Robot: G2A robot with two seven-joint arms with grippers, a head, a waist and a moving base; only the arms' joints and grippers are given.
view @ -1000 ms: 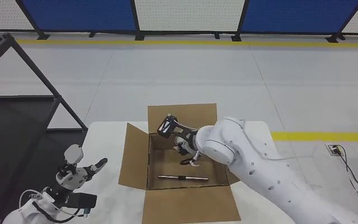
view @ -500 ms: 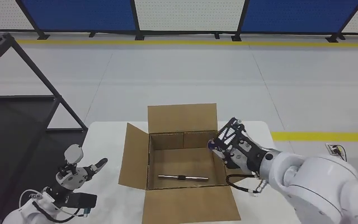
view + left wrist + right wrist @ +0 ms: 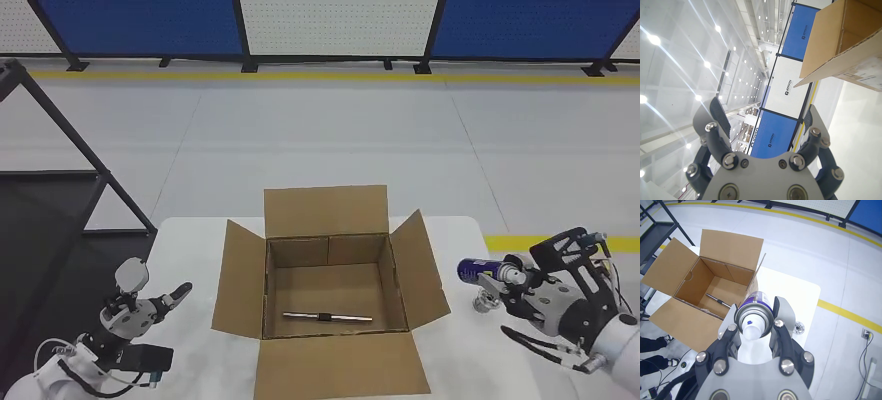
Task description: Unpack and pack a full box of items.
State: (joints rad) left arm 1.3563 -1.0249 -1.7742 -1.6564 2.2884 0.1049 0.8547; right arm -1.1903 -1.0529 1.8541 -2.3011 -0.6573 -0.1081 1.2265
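Observation:
An open cardboard box [image 3: 240, 280] [image 3: 674, 266] stands in the middle of the white table [image 3: 470, 360]. On its floor lies a metal rod with a dark grip [image 3: 327, 317] [image 3: 718, 301]. My right gripper [image 3: 498, 278] [image 3: 755, 309] hangs over the table to the right of the box, shut on a purple spray can [image 3: 478, 269] [image 3: 756, 310] with a white cap. My left gripper [image 3: 165, 300] [image 3: 762, 113] rests at the table's left edge, open and holding nothing, with a box flap [image 3: 831, 41] above it in the left wrist view.
A small round metal piece [image 3: 799, 328] [image 3: 487, 303] lies on the table under the right gripper. A dark metal rack [image 3: 50, 200] stands left of the table. Bare table surface lies right of the box.
My right arm has lifted the spray can out of the box and carried it rightward, past the box's right flap, to above the table. The left arm has kept still.

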